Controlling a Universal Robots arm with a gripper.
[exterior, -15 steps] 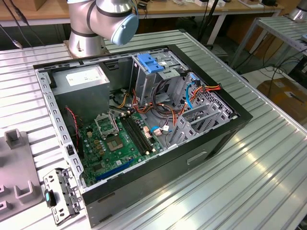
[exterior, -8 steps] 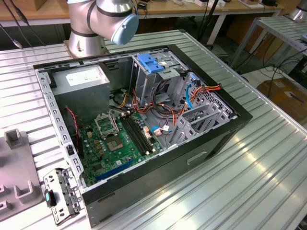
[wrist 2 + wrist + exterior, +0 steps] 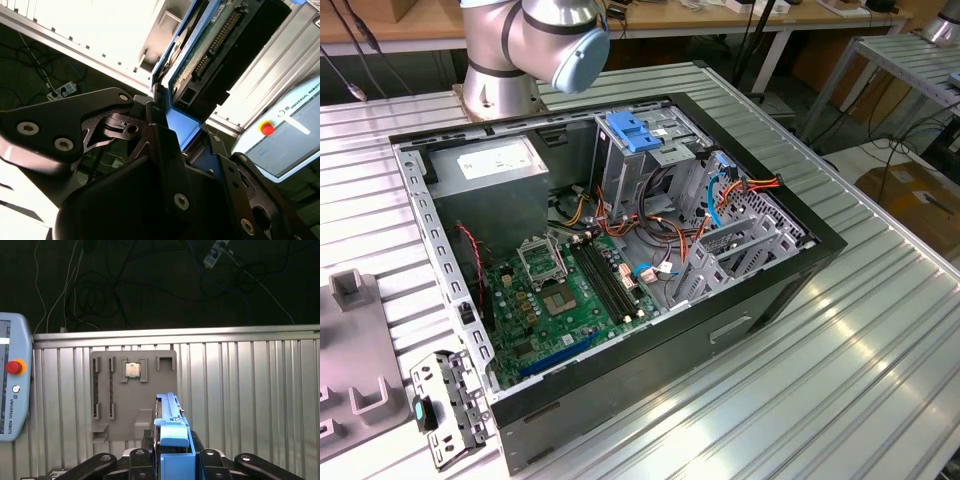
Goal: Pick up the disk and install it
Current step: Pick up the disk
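Claw [image 3: 172,461] clamped narrow on disk [image 3: 172,432]
Edge-on, aloft over ribbed counter [image 3: 250,390]; grey fixture plate [image 3: 116,412] beneath; counter edge beyond; open air both sides.

Disk [image 3: 174,435]: smooth blue plastic rails, green circuit board. Hand [image 3: 172,456]: matt black links, bright metal screws. Desk [image 3: 820,390]: ribbed bare metal, satin sheen. Computer case [image 3: 640,378]: grey sheet-metal frame, matt black shell.

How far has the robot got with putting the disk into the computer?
Done: the disk has been picked up. In hand: in both wrist views the gripper is shut on its blue rails, holding it above the ribbed table. Left: in the exterior view the open computer case has no disk in it yet, so installing is not done.
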